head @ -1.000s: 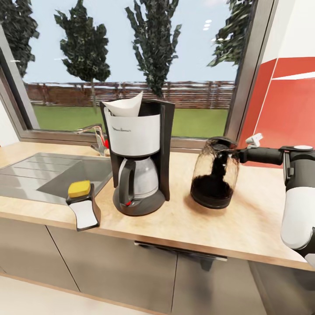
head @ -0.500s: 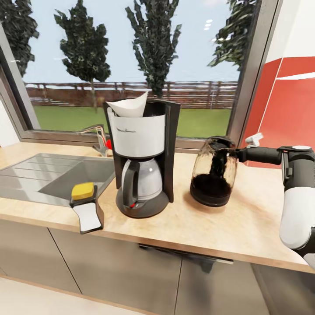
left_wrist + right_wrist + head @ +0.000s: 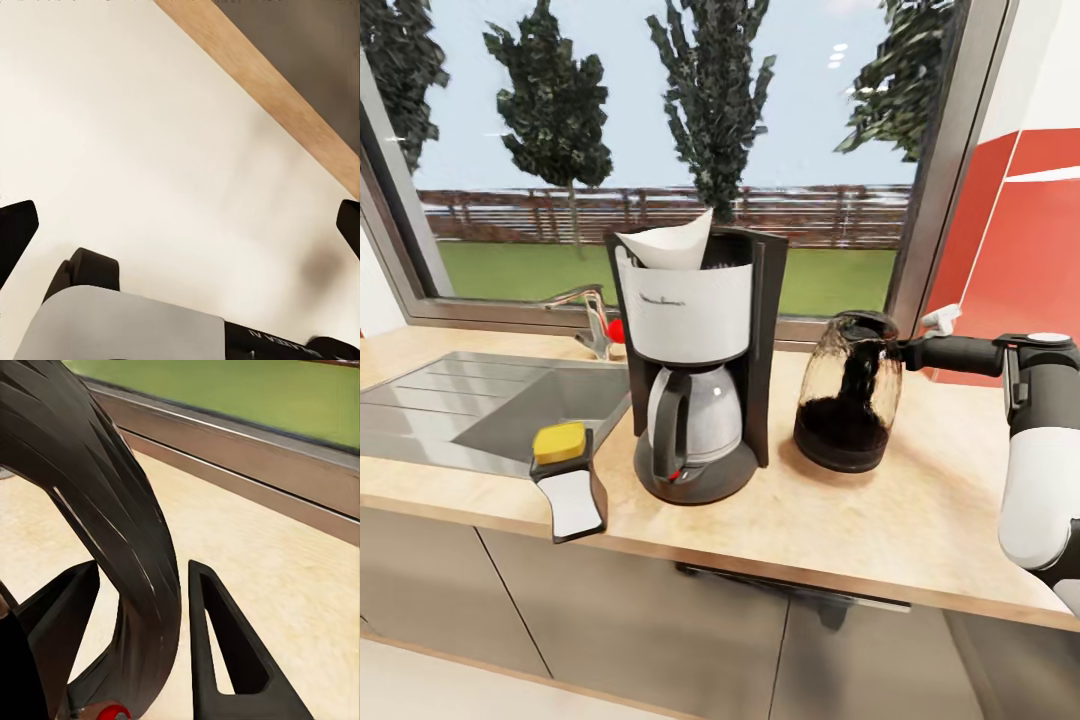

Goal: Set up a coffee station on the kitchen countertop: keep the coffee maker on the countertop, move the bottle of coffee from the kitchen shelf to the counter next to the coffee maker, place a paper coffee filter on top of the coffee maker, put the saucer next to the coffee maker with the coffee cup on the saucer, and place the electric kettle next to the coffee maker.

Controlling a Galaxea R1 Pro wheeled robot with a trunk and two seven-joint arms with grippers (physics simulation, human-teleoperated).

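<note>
Bottle of coffee [image 3: 567, 478] stands upright at worktop [image 3: 920, 520] edge. Paper coffee filter [image 3: 665, 240] tops coffee maker [image 3: 695, 365]. Electric kettle [image 3: 849, 392] stands beside; right tool [image 3: 142, 637] straddles handle. Saucer, cup outstanding. Left tool [image 3: 180, 225] spread, empty.

Right gripper [image 3: 908, 352] at the kettle [image 3: 849, 393] handle, fingers either side of it. Kettle stands on the countertop [image 3: 920, 510], on the gripper's left. Past the kettle from the gripper: coffee maker [image 3: 698, 360], filter [image 3: 668, 241] on its top. Farther that way, jar [image 3: 569, 480] stands at the counter's front edge, just before the sink [image 3: 470, 405]. Tap [image 3: 592, 318] behind the sink, under the window [image 3: 660, 150].
</note>
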